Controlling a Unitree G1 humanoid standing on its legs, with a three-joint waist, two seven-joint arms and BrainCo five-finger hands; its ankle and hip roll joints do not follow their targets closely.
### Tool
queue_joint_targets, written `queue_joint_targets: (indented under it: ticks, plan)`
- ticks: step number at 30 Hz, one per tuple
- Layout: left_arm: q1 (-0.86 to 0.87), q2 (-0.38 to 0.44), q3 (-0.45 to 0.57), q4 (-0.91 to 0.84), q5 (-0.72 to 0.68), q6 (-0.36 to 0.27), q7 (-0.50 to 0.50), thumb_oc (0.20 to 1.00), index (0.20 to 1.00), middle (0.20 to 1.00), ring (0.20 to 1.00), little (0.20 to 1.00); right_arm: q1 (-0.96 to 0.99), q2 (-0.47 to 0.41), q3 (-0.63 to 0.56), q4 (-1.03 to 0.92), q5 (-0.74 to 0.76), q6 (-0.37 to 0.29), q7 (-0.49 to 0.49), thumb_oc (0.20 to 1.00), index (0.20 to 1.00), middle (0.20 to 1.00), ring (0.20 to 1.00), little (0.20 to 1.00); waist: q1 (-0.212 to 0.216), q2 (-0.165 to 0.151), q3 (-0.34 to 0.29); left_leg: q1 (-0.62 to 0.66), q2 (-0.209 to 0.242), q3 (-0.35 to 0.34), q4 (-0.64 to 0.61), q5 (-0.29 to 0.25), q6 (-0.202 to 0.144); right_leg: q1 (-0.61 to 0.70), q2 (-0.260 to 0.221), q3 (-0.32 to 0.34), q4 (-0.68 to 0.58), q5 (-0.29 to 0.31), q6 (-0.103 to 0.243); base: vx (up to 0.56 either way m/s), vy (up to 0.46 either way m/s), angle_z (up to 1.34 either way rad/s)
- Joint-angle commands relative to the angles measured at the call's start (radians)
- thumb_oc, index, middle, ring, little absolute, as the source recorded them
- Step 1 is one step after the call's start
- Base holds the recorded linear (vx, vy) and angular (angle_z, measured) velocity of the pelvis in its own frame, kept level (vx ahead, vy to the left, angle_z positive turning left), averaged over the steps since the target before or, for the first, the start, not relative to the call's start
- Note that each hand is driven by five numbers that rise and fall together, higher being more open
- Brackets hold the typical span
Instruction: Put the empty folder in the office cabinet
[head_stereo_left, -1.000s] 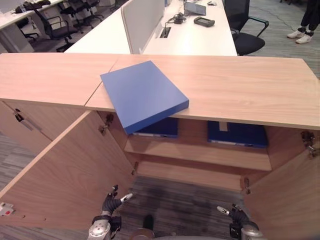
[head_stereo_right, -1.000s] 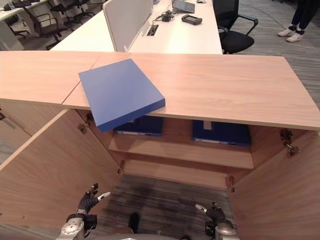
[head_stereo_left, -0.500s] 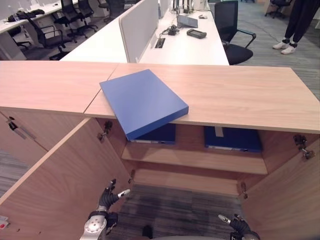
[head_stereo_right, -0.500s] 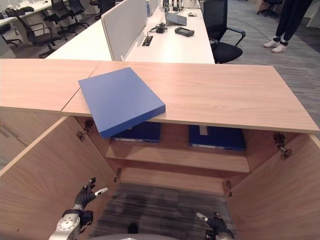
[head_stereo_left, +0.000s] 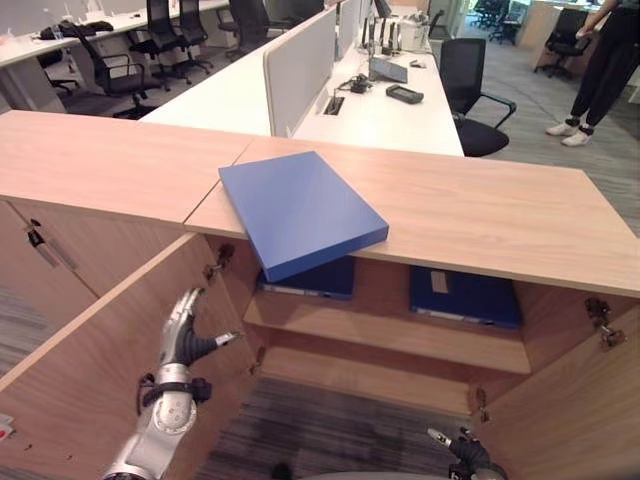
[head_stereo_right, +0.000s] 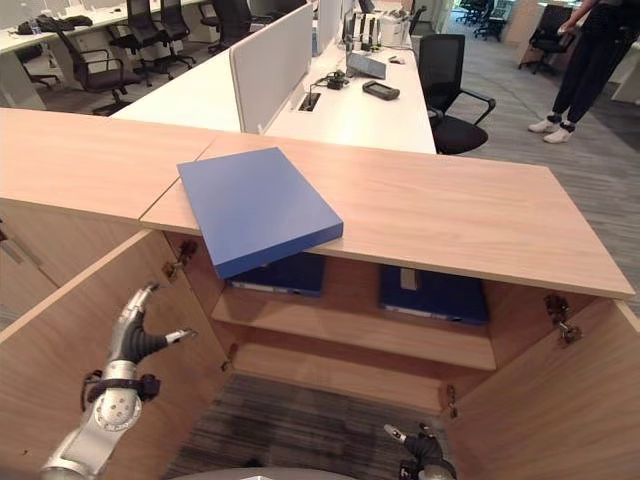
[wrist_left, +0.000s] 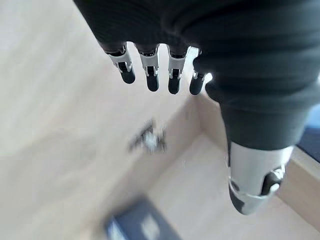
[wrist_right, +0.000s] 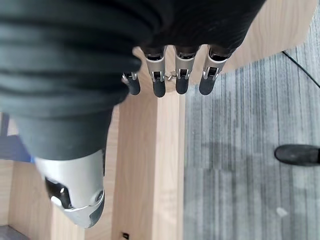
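Robot hand on the left (head_stereo_left: 183, 338), fingers straight and empty, had risen beside the open cabinet door (head_stereo_left: 90, 370) toward the blue folder (head_stereo_left: 300, 210) overhanging the surface (head_stereo_left: 480, 215), while the right robot hand (head_stereo_left: 457, 450) hung low, open.

Beyond the wooden counter top (head_stereo_left: 480, 215) stretches an open office. A long white desk (head_stereo_left: 380, 110) runs away from it, split down the middle by a pale grey divider screen (head_stereo_left: 298, 65). Black office chairs stand around: one (head_stereo_left: 470, 85) at the desk's right side, more (head_stereo_left: 170, 35) along another white desk (head_stereo_left: 60, 45) at the far left. The floor is grey striped carpet (head_stereo_left: 345, 440), also seen past the desks. A person (head_stereo_left: 600, 70) in dark trousers and white shoes stands at the far right.
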Motion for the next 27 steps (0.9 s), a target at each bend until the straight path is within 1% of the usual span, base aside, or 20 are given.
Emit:
queue_joint_targets:
  ticks: [1,2,4,5,6,8,9,11,13,14,15,16,17,20,21,23,24,25,27]
  plan:
    - [-0.056,0.050,0.086,-0.069,0.142,0.018,0.118,1.000,1.000,1.000,1.000,1.000,-0.029,0.027,0.013,-0.017,0.045,-0.037,-0.003,1.000,1.000,1.000,1.000,1.000,0.023,-0.003,0.026,0.109,0.010,-0.021,0.022,-0.178,-0.017,-0.059,-0.019,0.005,0.049,0.018,0.056,0.00,0.000,0.00]
    - [-0.054,0.051,0.087,-0.070,0.144,0.019,0.119,1.000,1.000,1.000,1.000,1.000,-0.029,0.028,0.014,-0.016,0.045,-0.038,-0.002,1.000,1.000,1.000,1.000,1.000,0.023,-0.004,0.025,0.109,0.010,-0.021,0.022,-0.178,-0.017,-0.059,-0.019,0.006,0.049,0.019,0.056,0.00,0.000,0.00]
    - [-0.054,0.071,0.101,-0.085,0.195,0.038,0.143,1.000,1.000,1.000,1.000,1.000,-0.024,0.030,0.015,-0.014,0.044,-0.038,-0.001,1.000,1.000,1.000,1.000,1.000,0.021,-0.003,0.022,0.110,0.009,-0.017,0.021,-0.179,-0.017,-0.059,-0.021,0.009,0.045,0.022,0.059,-0.01,0.010,-0.02]
    - [-0.059,0.087,0.103,-0.094,0.217,0.045,0.148,1.000,1.000,1.000,1.000,1.000,-0.024,0.028,0.012,-0.014,0.049,-0.039,0.001,1.000,1.000,1.000,1.000,1.000,0.018,-0.002,0.021,0.111,0.008,-0.015,0.020,-0.180,-0.017,-0.060,-0.022,0.011,0.044,0.024,0.060,-0.04,0.036,-0.05]
    - [-0.071,0.121,0.110,-0.119,0.263,0.055,0.155,1.000,1.000,1.000,1.000,1.000,-0.022,0.029,0.007,-0.011,0.057,-0.039,0.003,1.000,1.000,1.000,1.000,1.000,0.014,-0.001,0.019,0.111,0.004,-0.011,0.018,-0.180,-0.016,-0.063,-0.023,0.014,0.042,0.029,0.064,-0.04,0.035,-0.08]
    - [-0.077,0.140,0.112,-0.133,0.285,0.059,0.162,1.000,1.000,1.000,1.000,1.000,-0.021,0.030,0.012,-0.011,0.054,-0.040,0.004,1.000,1.000,1.000,1.000,1.000,0.011,-0.001,0.015,0.114,0.004,-0.005,0.017,-0.183,-0.015,-0.062,-0.024,0.017,0.039,0.030,0.066,-0.02,0.018,-0.08]
    - [-0.077,0.140,0.112,-0.133,0.285,0.059,0.162,1.000,1.000,1.000,1.000,1.000,-0.020,0.030,0.012,-0.011,0.054,-0.040,0.004,1.000,1.000,1.000,1.000,1.000,0.011,-0.001,0.015,0.114,0.004,-0.005,0.017,-0.183,-0.015,-0.062,-0.024,0.017,0.039,0.030,0.066,-0.01,0.008,-0.07]
    - [-0.087,0.166,0.110,-0.140,0.303,0.058,0.157,1.000,1.000,1.000,1.000,1.000,-0.020,0.030,0.016,-0.008,0.051,-0.039,0.010,1.000,1.000,1.000,1.000,1.000,0.007,0.000,0.012,0.115,0.002,-0.003,0.016,-0.183,-0.013,-0.064,-0.025,0.021,0.037,0.033,0.067,-0.04,0.012,-0.06]
    - [-0.105,0.189,0.108,-0.153,0.317,0.054,0.153,1.000,1.000,1.000,1.000,1.000,-0.022,0.029,0.018,-0.006,0.051,-0.040,0.012,1.000,1.000,1.000,1.000,1.000,0.003,0.001,0.013,0.112,0.000,0.000,0.016,-0.172,-0.012,-0.070,-0.028,0.025,0.039,0.044,0.067,-0.06,0.021,-0.07]
    - [-0.124,0.225,0.104,-0.174,0.331,0.043,0.146,1.000,1.000,1.000,1.000,1.000,-0.022,0.027,0.022,-0.006,0.055,-0.040,0.018,1.000,1.000,1.000,1.000,1.000,-0.004,0.004,0.009,0.117,0.000,0.006,0.013,-0.173,-0.013,-0.069,-0.028,0.029,0.035,0.046,0.069,-0.01,0.019,-0.08]
    - [-0.125,0.226,0.103,-0.174,0.331,0.043,0.146,1.000,1.000,1.000,1.000,1.000,-0.022,0.028,0.021,-0.005,0.055,-0.040,0.018,1.000,1.000,1.000,1.000,1.000,-0.003,0.004,0.009,0.117,0.000,0.006,0.013,-0.174,-0.013,-0.068,-0.028,0.030,0.034,0.046,0.069,-0.01,0.015,-0.08]
    - [-0.142,0.247,0.102,-0.184,0.332,0.042,0.146,1.000,1.000,1.000,1.000,1.000,-0.025,0.028,0.027,-0.003,0.057,-0.042,0.021,1.000,1.000,1.000,1.000,1.000,-0.007,0.005,0.008,0.119,0.000,0.009,0.012,-0.174,-0.013,-0.067,-0.028,0.032,0.032,0.047,0.069,0.04,0.005,-0.13]
    - [-0.176,0.276,0.080,-0.194,0.338,0.030,0.133,1.000,1.000,1.000,1.000,1.000,-0.027,0.027,0.029,0.004,0.063,-0.041,0.024,1.000,1.000,1.000,1.000,1.000,-0.014,0.009,0.002,0.126,0.002,0.010,0.012,-0.186,-0.014,-0.059,-0.027,0.036,0.025,0.041,0.072,0.04,0.005,-0.10]
    - [-0.216,0.293,0.060,-0.198,0.327,0.026,0.123,1.000,1.000,1.000,1.000,1.000,-0.029,0.031,0.037,0.005,0.067,-0.041,0.029,1.000,1.000,1.000,1.000,1.000,-0.024,0.013,-0.002,0.129,0.003,0.016,0.012,-0.186,-0.015,-0.059,-0.027,0.040,0.022,0.043,0.073,0.00,0.005,-0.03]
    - [-0.219,0.293,0.058,-0.195,0.326,0.026,0.123,1.000,1.000,1.000,1.000,1.000,-0.029,0.031,0.036,0.004,0.067,-0.041,0.028,1.000,1.000,1.000,1.000,1.000,-0.023,0.013,0.001,0.124,0.001,0.016,0.012,-0.175,-0.014,-0.065,-0.029,0.040,0.026,0.052,0.071,-0.04,0.003,-0.01]
    - [-0.246,0.295,0.035,-0.188,0.318,0.016,0.112,1.000,1.000,1.000,1.000,1.000,-0.030,0.028,0.036,0.008,0.063,-0.039,0.028,1.000,1.000,1.000,1.000,1.000,-0.026,0.014,0.000,0.125,0.001,0.017,0.012,-0.175,-0.014,-0.064,-0.028,0.041,0.025,0.051,0.072,0.00,-0.001,-0.01]
    - [-0.250,0.302,0.029,-0.192,0.323,0.013,0.108,1.000,1.000,1.000,1.000,1.000,-0.031,0.027,0.034,0.011,0.064,-0.039,0.026,1.000,1.000,1.000,1.000,1.000,-0.028,0.016,-0.004,0.131,0.002,0.017,0.012,-0.187,-0.014,-0.058,-0.026,0.043,0.021,0.042,0.073,0.04,0.000,-0.02]
    - [-0.267,0.307,0.012,-0.189,0.321,0.008,0.103,1.000,1.000,1.000,1.000,1.000,-0.032,0.030,0.034,0.012,0.069,-0.039,0.029,1.000,1.000,1.000,1.000,1.000,-0.031,0.018,-0.004,0.133,0.003,0.018,0.012,-0.187,-0.014,-0.057,-0.026,0.044,0.021,0.043,0.074,0.03,-0.002,-0.02]
    - [-0.285,0.308,-0.010,-0.169,0.321,0.010,0.100,1.000,1.000,1.000,1.000,1.000,-0.033,0.031,0.036,0.014,0.068,-0.039,0.029,1.000,1.000,1.000,1.000,1.000,-0.035,0.019,-0.004,0.134,0.004,0.021,0.012,-0.187,-0.014,-0.057,-0.026,0.046,0.021,0.044,0.075,-0.01,0.002,-0.05]
